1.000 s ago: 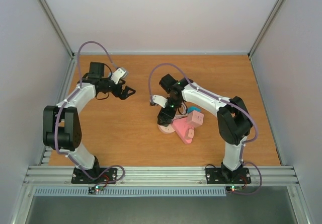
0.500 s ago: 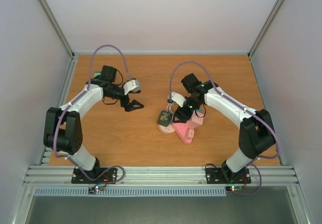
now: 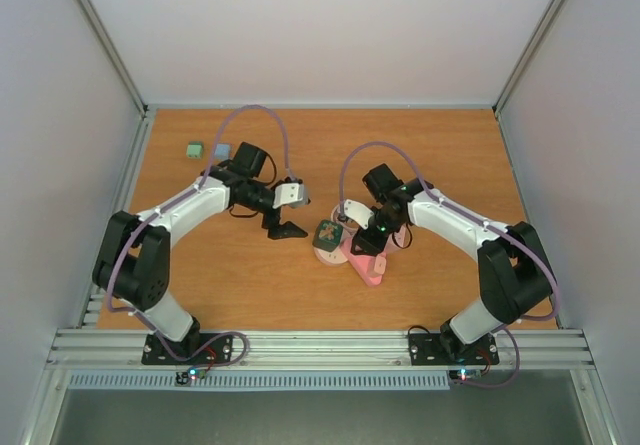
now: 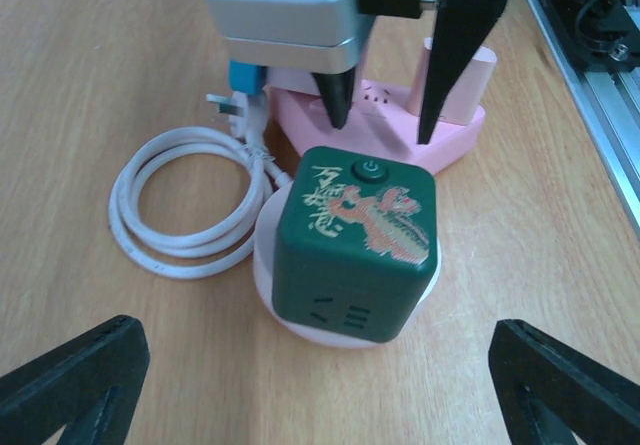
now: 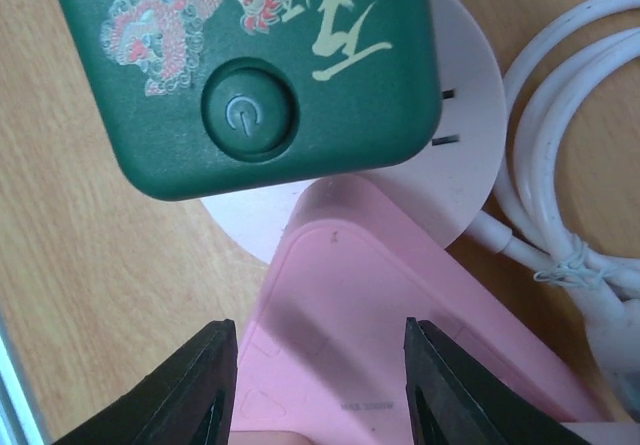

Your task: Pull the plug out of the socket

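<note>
The plug, a dark green cube [image 4: 355, 240] with a power button and a dragon print, stands on a round white socket disc [image 4: 270, 300]; the cube also shows in the top view [image 3: 327, 233] and the right wrist view [image 5: 240, 65]. My left gripper [image 4: 315, 333] faces the cube just to its left [image 3: 290, 227], jaws wide open but still short of it, not touching. Just right of the cube, my right gripper [image 5: 320, 385] hangs over a pink power strip [image 5: 350, 305]. Its fingers [image 4: 440, 75] stand partly open, with nothing held.
A coiled white cable [image 4: 185, 200] ending in a white plug [image 4: 245, 75] lies beside the disc. An upright pink block [image 4: 465, 75] stands on the strip. Two small blocks, green [image 3: 193, 149] and blue [image 3: 222, 150], sit at the back left.
My left arm has swung right towards the green cube. The right gripper has shifted off the cube over the pink strip, and its jaws have narrowed.
</note>
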